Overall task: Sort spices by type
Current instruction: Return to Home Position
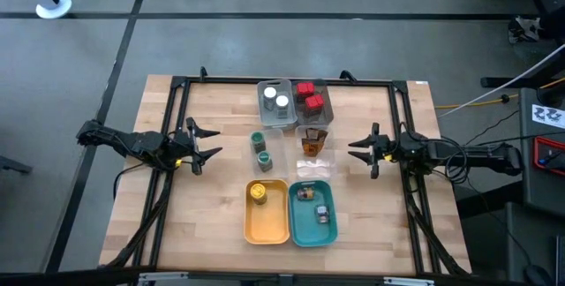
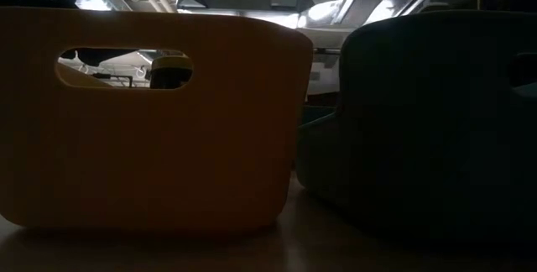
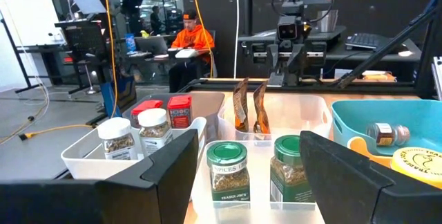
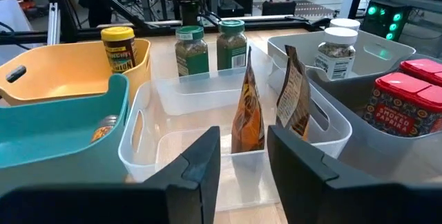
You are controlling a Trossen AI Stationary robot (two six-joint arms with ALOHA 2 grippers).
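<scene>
Green-lidded jars point(image 1: 260, 147) are seen in clear tray point(image 1: 276, 136), yellow jar point(image 1: 259, 192) in yellow tray point(image 1: 265, 224); left gripper point(image 1: 216, 142), right gripper point(image 1: 353, 152) spread apart, nothing held.

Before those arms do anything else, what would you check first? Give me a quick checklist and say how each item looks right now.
1. Left hand open and empty: ok.
2. Right hand open and empty: ok.
3. Both hands off to the sides, touching nothing: ok.
4. Green-lidded jars together in one clear tray: ok.
5. White-lidded jars together, red tins together: ok.
6. Brown jars upright in the teal tray: not ok, both lie on their sides.
</scene>
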